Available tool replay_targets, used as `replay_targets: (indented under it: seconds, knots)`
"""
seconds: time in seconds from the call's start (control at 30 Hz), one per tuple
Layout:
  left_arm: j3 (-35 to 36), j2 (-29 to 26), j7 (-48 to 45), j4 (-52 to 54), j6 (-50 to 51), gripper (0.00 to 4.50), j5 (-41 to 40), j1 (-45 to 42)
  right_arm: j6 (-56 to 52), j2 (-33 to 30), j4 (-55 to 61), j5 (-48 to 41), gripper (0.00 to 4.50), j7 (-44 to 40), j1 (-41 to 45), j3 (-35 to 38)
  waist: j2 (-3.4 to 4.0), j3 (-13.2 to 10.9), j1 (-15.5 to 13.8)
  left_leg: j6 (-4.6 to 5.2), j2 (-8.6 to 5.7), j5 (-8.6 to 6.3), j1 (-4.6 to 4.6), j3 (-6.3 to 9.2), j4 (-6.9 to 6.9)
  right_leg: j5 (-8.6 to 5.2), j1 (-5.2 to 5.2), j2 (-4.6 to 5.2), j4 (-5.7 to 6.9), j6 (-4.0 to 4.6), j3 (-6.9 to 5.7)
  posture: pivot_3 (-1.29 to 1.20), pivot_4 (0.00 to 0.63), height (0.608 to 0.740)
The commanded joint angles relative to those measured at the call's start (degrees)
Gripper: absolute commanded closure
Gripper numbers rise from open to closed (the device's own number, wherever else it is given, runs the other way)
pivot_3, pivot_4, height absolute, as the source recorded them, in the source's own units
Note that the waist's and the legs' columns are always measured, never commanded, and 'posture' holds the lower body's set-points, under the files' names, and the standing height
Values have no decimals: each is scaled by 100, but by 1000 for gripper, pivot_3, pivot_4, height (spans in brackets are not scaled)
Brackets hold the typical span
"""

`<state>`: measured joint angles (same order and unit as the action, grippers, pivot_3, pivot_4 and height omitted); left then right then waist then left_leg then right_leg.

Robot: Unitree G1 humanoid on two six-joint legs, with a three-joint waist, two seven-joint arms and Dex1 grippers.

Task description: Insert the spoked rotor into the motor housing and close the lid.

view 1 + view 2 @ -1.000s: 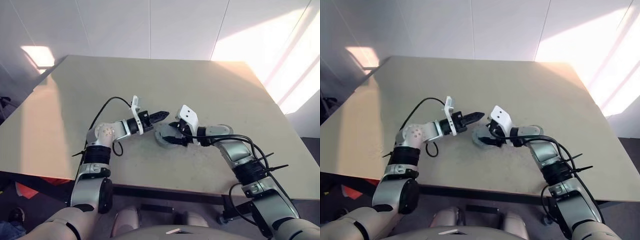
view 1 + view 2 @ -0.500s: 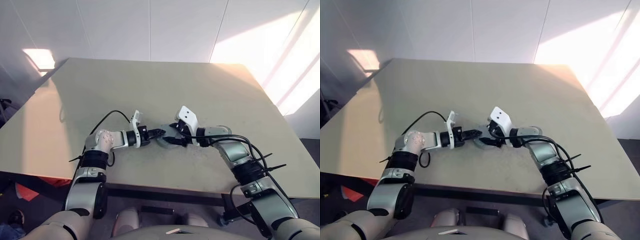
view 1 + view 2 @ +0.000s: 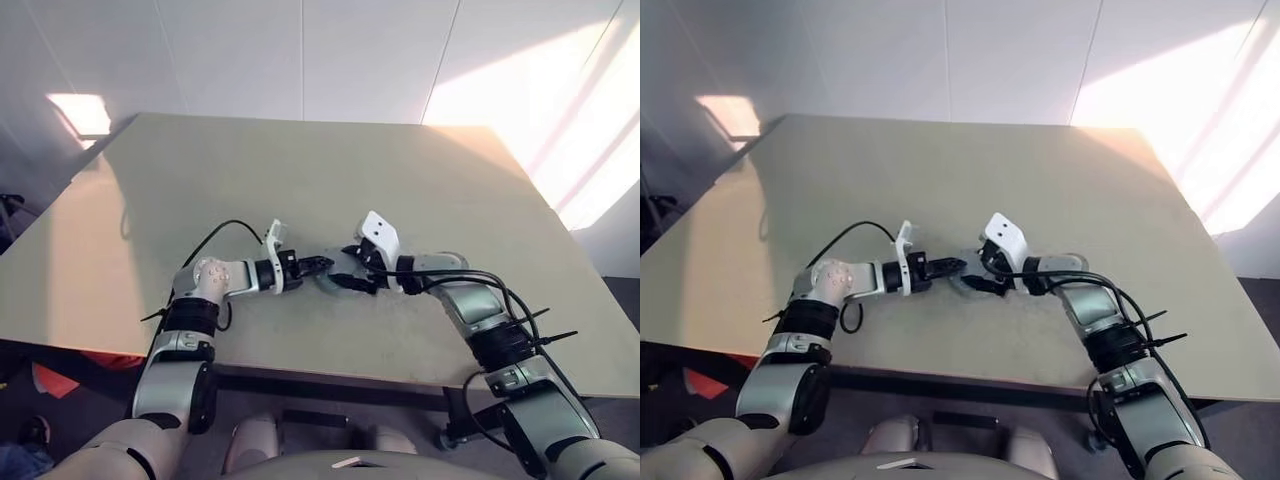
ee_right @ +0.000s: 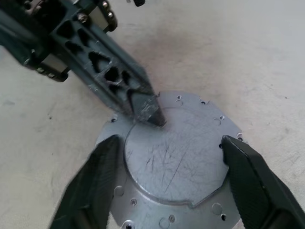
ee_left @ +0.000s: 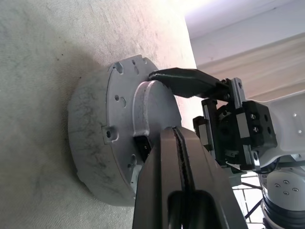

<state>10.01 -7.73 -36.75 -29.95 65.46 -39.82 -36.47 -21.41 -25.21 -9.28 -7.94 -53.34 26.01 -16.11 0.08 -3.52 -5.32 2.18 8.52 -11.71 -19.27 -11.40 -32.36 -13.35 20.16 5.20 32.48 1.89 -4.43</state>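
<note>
The motor housing [image 5: 90,138] stands on the table as a squat grey round casing. The lid [image 4: 176,162], a grey plate with a raised round centre and small screw holes, lies flat on top of it. My left gripper [image 5: 175,131] is shut, and its joined tips [image 4: 152,113] rest on the edge of the lid's raised centre. Over the lid hovers my right gripper [image 4: 170,140], open, one finger [image 4: 95,181] on each side of the raised centre and holding nothing. The spoked rotor is hidden. From the head, both grippers meet at the housing [image 3: 335,283].
The beige table [image 3: 300,170] stretches wide around the housing, with its front edge close below the arms. A black cable [image 3: 215,235] loops off the left forearm. Sunlight falls across the wall on the right.
My left gripper has come down from above the housing until its shut tips sit on the lid. The right arm has stayed in place.
</note>
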Motion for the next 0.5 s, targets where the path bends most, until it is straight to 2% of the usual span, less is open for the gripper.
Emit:
replay_targets:
  seconds: [0.03,0.1,0.17,0.33,0.5]
  knots:
    - [-25,-78,212,-208,-72,4500,258,11,-48,-92,528,-66,51,-47,-40,94,-1,0,-5,0,1,0,-15,0,2,0,-2,0,2,1,0,0,0,740]
    - [-18,-73,212,-251,-107,4500,277,-12,-105,-113,771,-152,51,-31,-49,208,-2,1,-8,1,-2,1,-57,-2,2,7,42,0,24,10,4,0,0,740]
    - [-5,-59,217,-302,-144,4500,298,-46,-263,-112,981,-307,51,28,-22,398,-3,0,-31,9,-4,-3,-91,-2,0,59,75,0,45,85,5,0,0,740]
    - [9,-37,183,-367,-188,4500,288,-100,-798,-54,1274,-711,51,353,118,987,-1,1,-38,25,2,1,-160,-2,-6,50,141,-2,76,91,-4,0,0,740]
    - [0,4,-78,-245,-225,4500,158,-84,-962,-149,1438,-708,51,465,-2,1074,-1,1,-39,52,9,-24,-189,-2,-56,46,159,1,99,97,-4,0,0,740]
